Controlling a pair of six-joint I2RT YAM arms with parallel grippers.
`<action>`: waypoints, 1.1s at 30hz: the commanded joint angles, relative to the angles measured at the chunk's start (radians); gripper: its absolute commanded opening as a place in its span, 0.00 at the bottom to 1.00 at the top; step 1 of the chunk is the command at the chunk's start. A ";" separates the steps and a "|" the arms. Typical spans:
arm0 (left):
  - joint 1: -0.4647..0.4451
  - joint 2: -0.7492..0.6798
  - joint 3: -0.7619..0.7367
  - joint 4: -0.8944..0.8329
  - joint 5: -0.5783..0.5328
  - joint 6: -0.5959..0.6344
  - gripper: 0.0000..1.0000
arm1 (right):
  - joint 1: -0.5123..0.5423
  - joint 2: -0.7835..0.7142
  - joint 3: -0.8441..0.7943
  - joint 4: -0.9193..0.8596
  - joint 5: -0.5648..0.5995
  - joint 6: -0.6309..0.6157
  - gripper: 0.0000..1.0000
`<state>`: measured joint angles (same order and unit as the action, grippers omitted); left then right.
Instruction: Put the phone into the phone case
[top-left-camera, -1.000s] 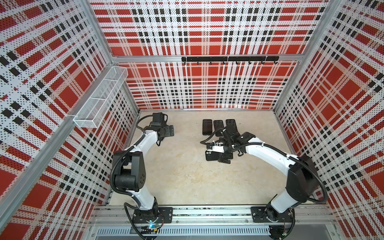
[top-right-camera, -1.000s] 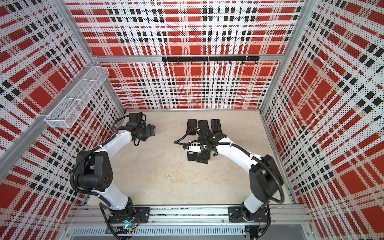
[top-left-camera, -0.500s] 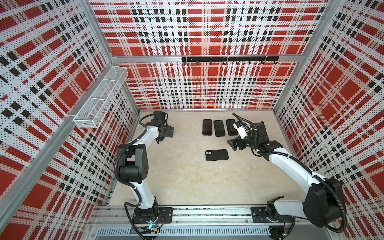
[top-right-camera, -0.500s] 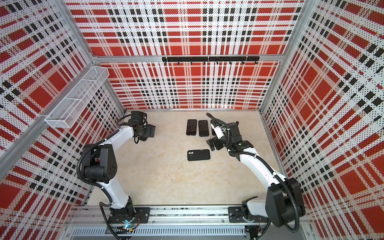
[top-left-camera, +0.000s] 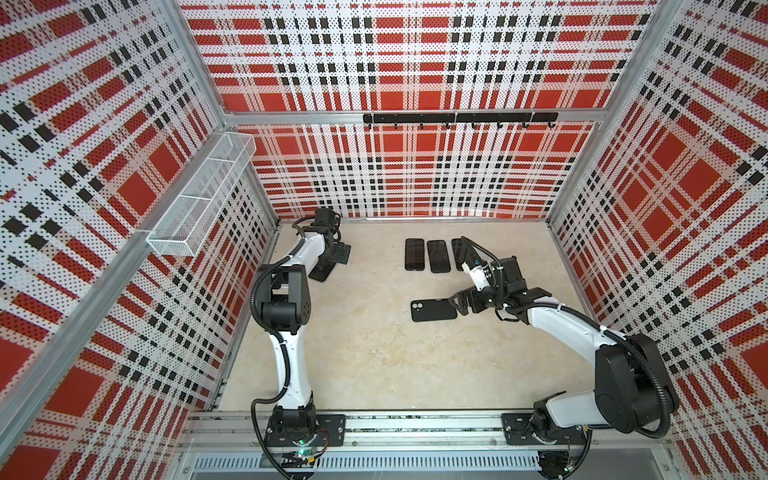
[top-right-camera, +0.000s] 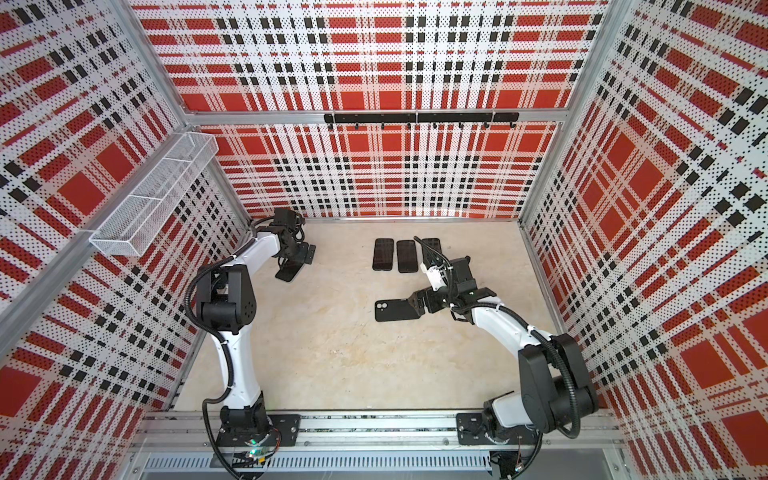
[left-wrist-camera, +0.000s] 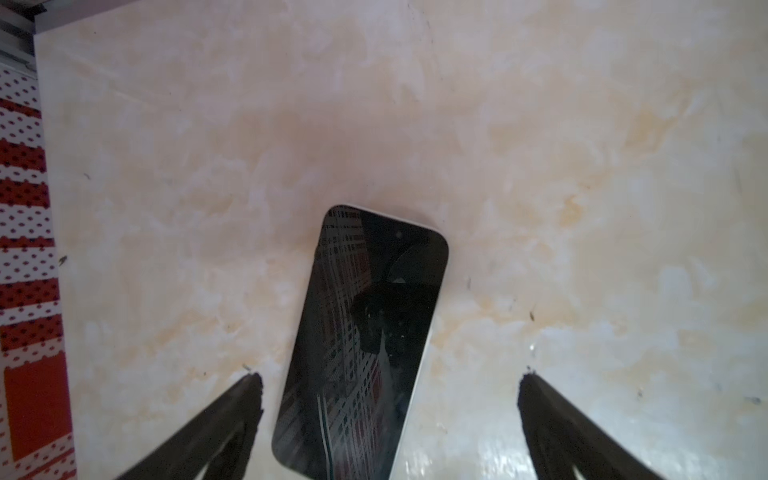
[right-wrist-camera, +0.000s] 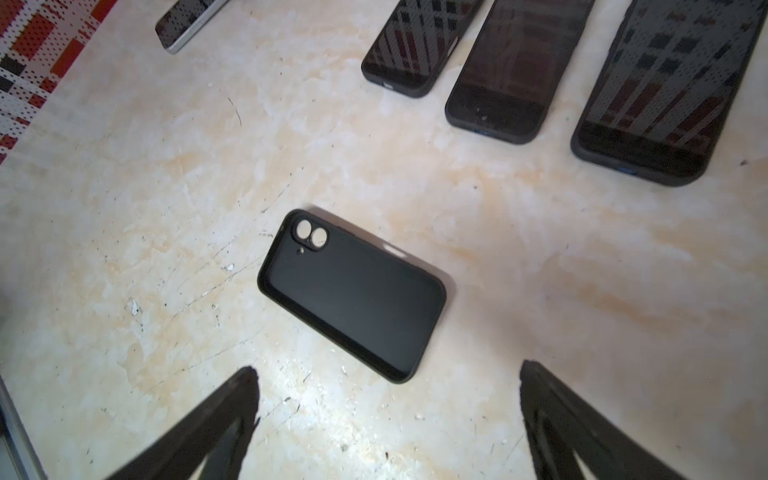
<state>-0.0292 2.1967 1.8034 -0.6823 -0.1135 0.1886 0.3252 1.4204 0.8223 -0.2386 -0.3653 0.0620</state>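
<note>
Phone (left-wrist-camera: 365, 340) lies between left fingers (left-wrist-camera: 230, 417), case (right-wrist-camera: 353, 295) ahead of right fingers (right-wrist-camera: 224, 415) (both spread, empty).

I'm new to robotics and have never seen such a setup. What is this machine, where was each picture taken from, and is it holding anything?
These are two white robot arms, each ending in a two-fingered gripper. The two wide pictures come from one overhead camera pair; the two close-ups come from cameras on the arms' wrists. On the table lie a bare phone, screen up, an empty black case, and a row of three more phones, apparently already cased. Nothing is held: the left gripper is open over the phone, the right gripper open near the case.
</note>
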 joint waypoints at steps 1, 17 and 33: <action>0.024 0.066 0.091 -0.073 0.029 0.021 0.98 | 0.002 0.010 -0.016 -0.003 -0.034 0.009 1.00; 0.058 0.197 0.153 -0.155 0.115 0.081 0.98 | 0.002 0.018 0.011 -0.030 0.001 0.003 1.00; 0.060 0.186 0.116 -0.180 0.081 -0.062 0.77 | 0.003 0.031 0.009 -0.031 0.023 -0.003 0.99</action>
<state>0.0284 2.3699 1.9583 -0.8078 -0.0093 0.1944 0.3252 1.4391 0.8085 -0.2657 -0.3508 0.0711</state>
